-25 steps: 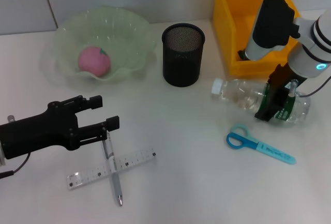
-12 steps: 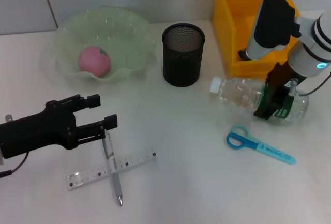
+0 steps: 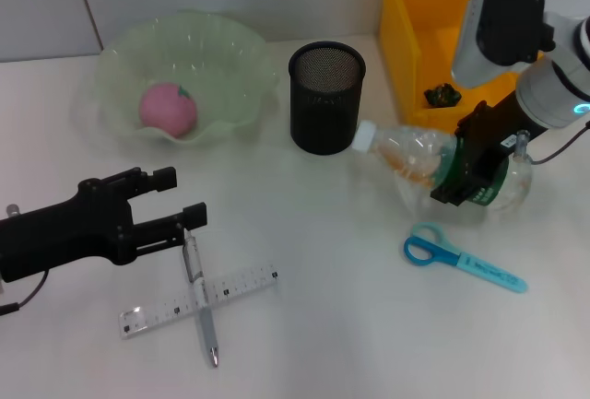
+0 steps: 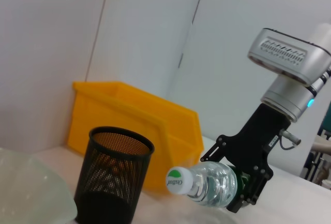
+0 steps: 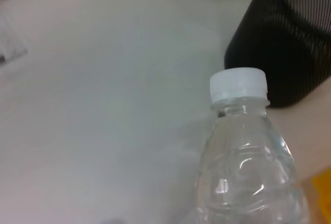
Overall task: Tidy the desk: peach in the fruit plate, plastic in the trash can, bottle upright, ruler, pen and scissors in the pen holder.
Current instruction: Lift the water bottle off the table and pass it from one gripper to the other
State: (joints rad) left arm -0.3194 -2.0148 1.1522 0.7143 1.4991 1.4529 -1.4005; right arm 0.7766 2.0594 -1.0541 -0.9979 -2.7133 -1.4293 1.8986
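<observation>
My right gripper is shut on the clear bottle near its green label and holds it tilted above the desk. The bottle's white cap points at the black mesh pen holder. In the left wrist view the bottle hangs beside the pen holder. My left gripper is open just above the top end of the silver pen, which lies across the clear ruler. The peach rests in the fruit plate. The blue scissors lie at the front right.
The yellow trash can stands at the back right behind the bottle, with a small dark crumpled piece inside it. The pen holder stands between the fruit plate and the trash can.
The right gripper has lifted the bottle off the desk and raised its cap end toward the pen holder. The left gripper has hardly moved.
</observation>
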